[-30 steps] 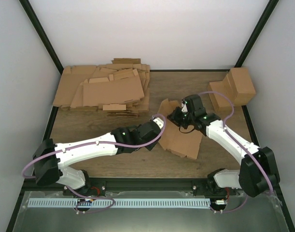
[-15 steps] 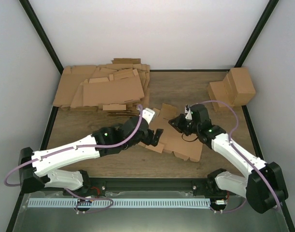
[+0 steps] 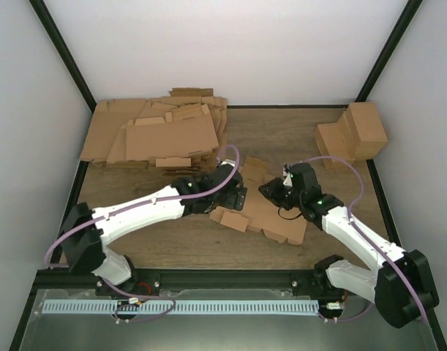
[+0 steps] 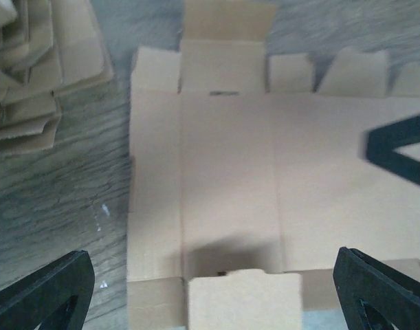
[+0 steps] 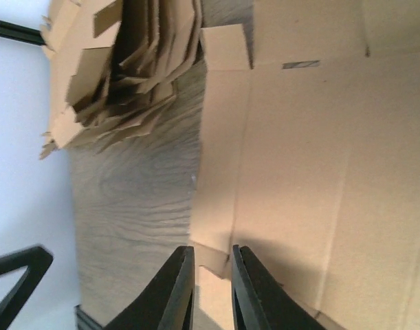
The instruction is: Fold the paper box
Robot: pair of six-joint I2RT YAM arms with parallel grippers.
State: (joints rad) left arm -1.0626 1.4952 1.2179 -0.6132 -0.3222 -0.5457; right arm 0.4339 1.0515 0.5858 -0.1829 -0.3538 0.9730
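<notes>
Plain brown die-cut cardboard box (image 3: 271,216) lies flat: every fold remains. Left fingers (image 4: 75,275) spread above it. Right fingers (image 5: 179,289) near-closed at its 1 o'clock edge, grip unclear.

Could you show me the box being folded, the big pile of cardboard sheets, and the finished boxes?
paper box (image 3: 263,213): top view, on its flat middle panel between the arms.
heap of cardboard sheets (image 3: 161,135): top view, on the topmost sheet.
finished boxes (image 3: 368,121): top view, on the top face of the tallest one.
</notes>
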